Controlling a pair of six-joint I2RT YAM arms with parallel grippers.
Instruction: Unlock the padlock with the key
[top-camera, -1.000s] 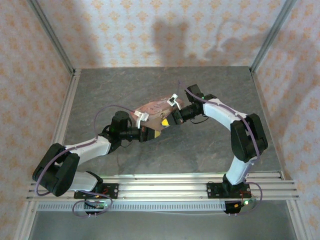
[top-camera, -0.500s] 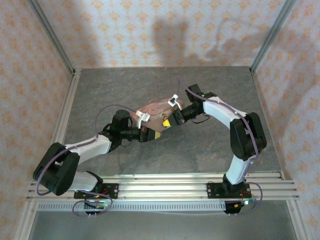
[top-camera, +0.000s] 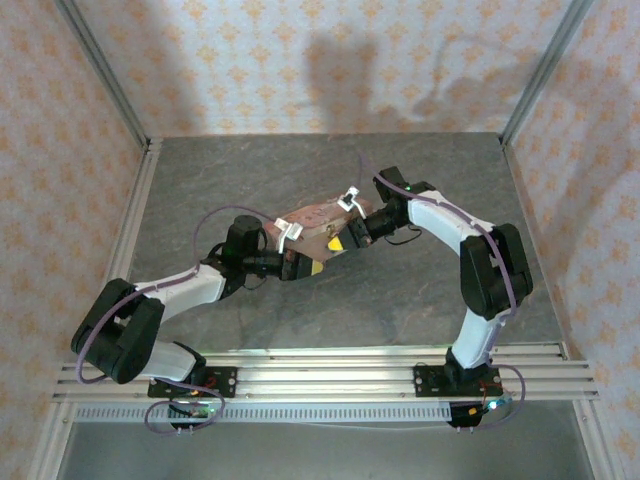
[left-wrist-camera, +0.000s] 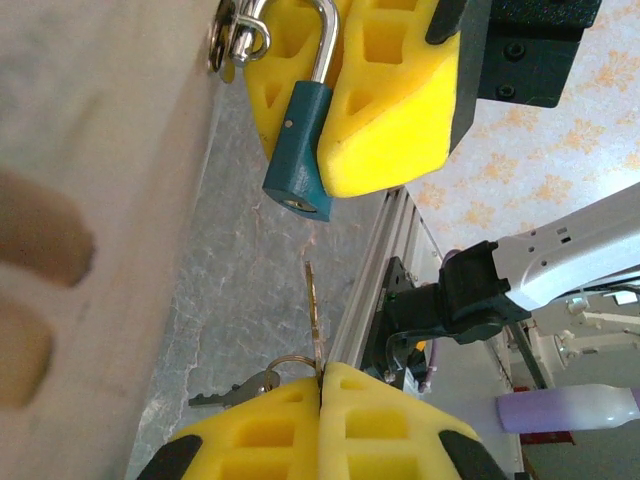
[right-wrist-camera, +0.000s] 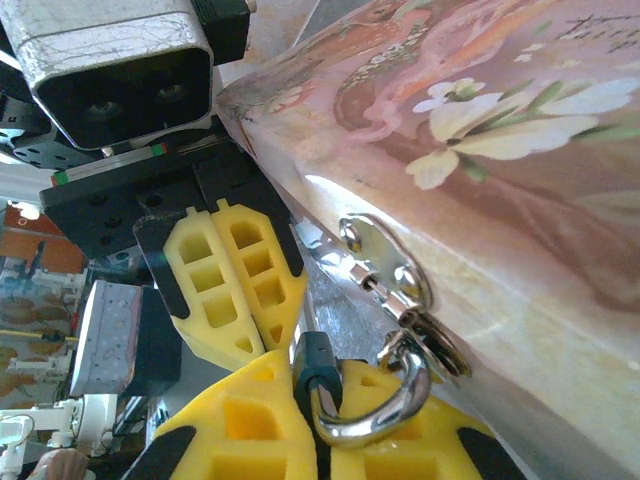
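The teal padlock (left-wrist-camera: 298, 150) hangs by its silvery shackle (right-wrist-camera: 385, 412) from the hasp (right-wrist-camera: 395, 262) of the pink floral tin (top-camera: 312, 222). My right gripper (right-wrist-camera: 312, 370) is shut on the padlock's body, its keyhole end facing my left gripper. My left gripper (left-wrist-camera: 322, 370) is shut on the thin brassy key (left-wrist-camera: 313, 312), whose blade points up at the keyhole with a short gap between them. A ring with a second dark key (left-wrist-camera: 232, 390) dangles beside the left fingers. In the top view both grippers meet at the tin's near side, left gripper (top-camera: 298, 266), right gripper (top-camera: 338, 240).
The tin's pale side wall (left-wrist-camera: 100, 200) stands close along the left of the left wrist view. Grey stone tabletop (top-camera: 400, 290) surrounds the tin. An aluminium rail (top-camera: 330, 362) runs along the near edge, and metal frame posts (top-camera: 130, 230) border the sides.
Both arms have barely moved, with the tin still between them. Both grips look unchanged.
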